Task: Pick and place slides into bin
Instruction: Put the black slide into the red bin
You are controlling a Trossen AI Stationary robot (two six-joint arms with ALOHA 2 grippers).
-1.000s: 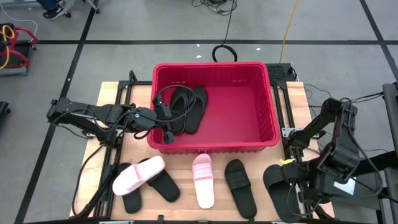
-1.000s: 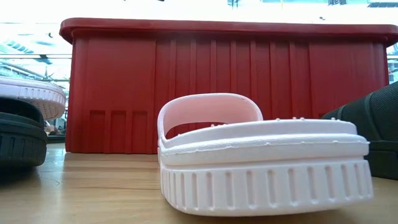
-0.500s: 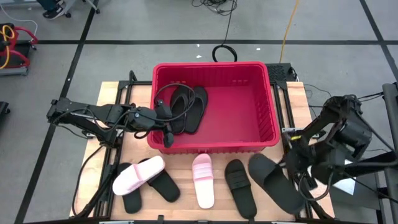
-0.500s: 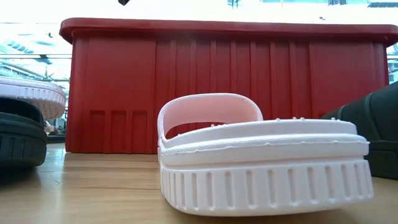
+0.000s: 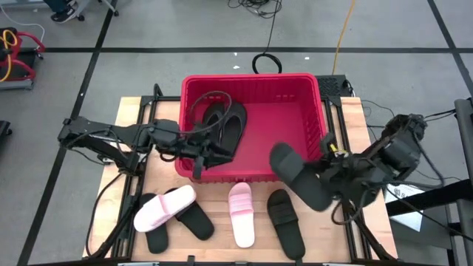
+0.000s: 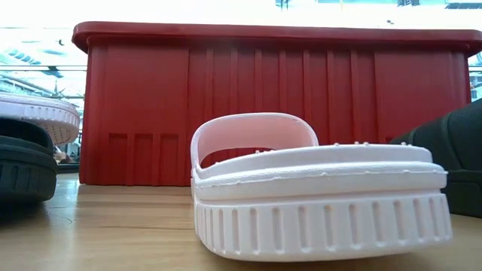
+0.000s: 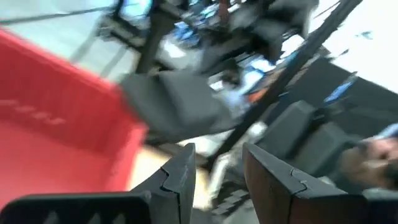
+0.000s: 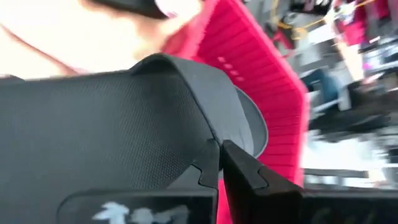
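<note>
Beside the bin, unreadable white wrist-label.

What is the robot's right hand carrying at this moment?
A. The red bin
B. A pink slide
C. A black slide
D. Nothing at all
C: the right hand is shut on the black slide, holding it up over the front right corner of the red bin, while both pink slides lie on the table.
</note>
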